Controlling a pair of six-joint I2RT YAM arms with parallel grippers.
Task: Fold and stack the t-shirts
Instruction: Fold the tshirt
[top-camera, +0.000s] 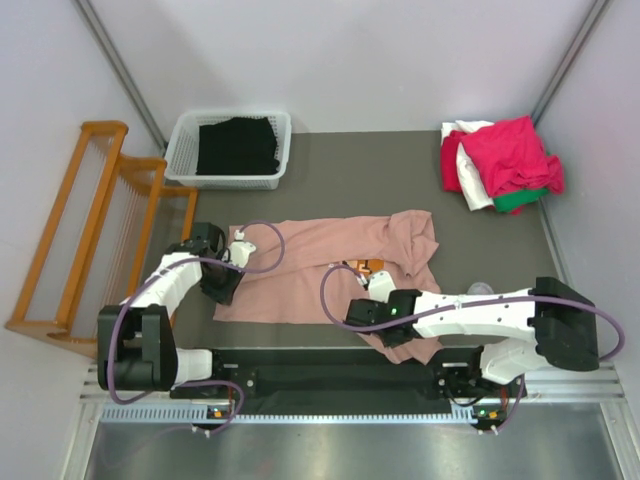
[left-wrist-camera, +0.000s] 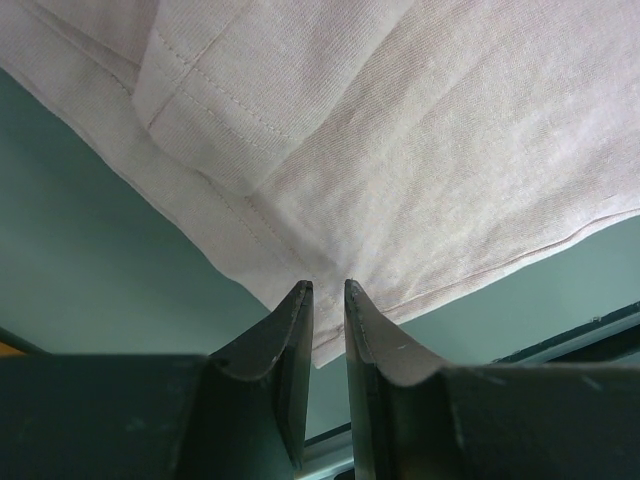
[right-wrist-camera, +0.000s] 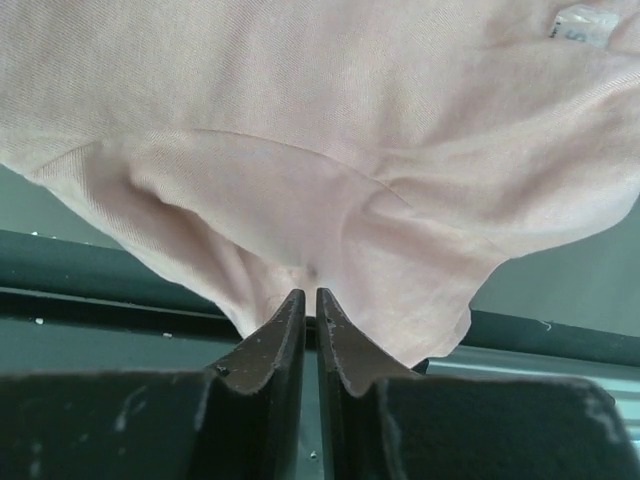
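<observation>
**Dusty-pink t-shirt (top-camera: 300, 268) with grippers at two points**

It lies spread just in front of the white basket (top-camera: 230, 181). The left gripper (left-wrist-camera: 328, 292) is at its hem corner. The right gripper (right-wrist-camera: 304, 297) is opening at a bunched fold farther from the basket.

A: Centre of frame — dusty-pink shirt (top-camera: 300, 275), orange print, hem stitching in the same pink.
B: Upper right: crimson-pink shirt (top-camera: 515, 150), white shirt (top-camera: 472, 185), green shirt (top-camera: 520, 200). Upper left — white basket (top-camera: 183, 150), black cloth (top-camera: 238, 146).
</observation>
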